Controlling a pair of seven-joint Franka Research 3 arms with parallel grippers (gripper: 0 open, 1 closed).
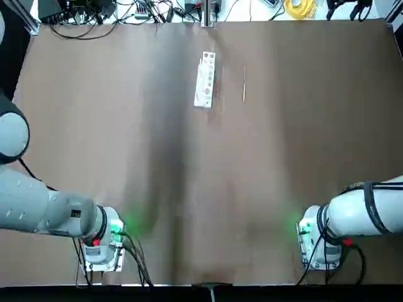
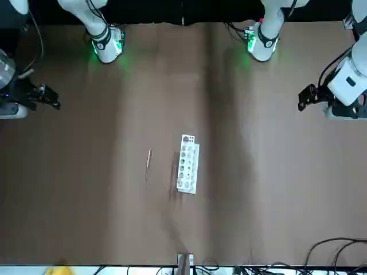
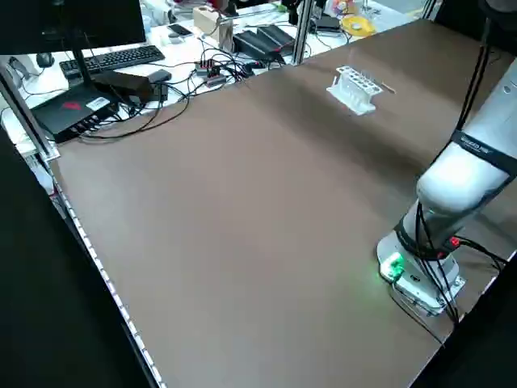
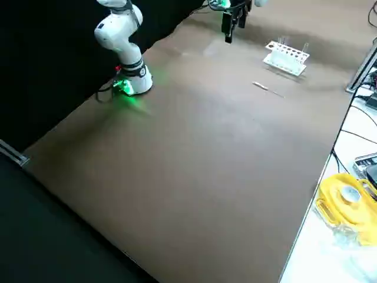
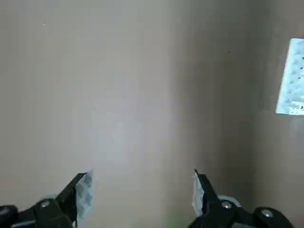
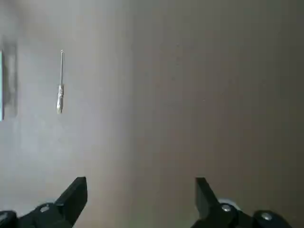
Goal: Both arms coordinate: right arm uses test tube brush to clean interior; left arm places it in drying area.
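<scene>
Brown table point(image 1: 113, 126), cables point(image 3: 174, 101) beyond far edge

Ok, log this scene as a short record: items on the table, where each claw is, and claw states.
table: brown surface
rack: white rack with holes, lying toward the far middle of the table
brush: test tube brush lying flat beside the rack on the robot's right, apart from it
left claw: left claw open, empty, hanging over bare table at the robot's left edge
right claw: right claw open, empty, at the right edge, brush ahead of it
task state: brush not yet picked up
</scene>
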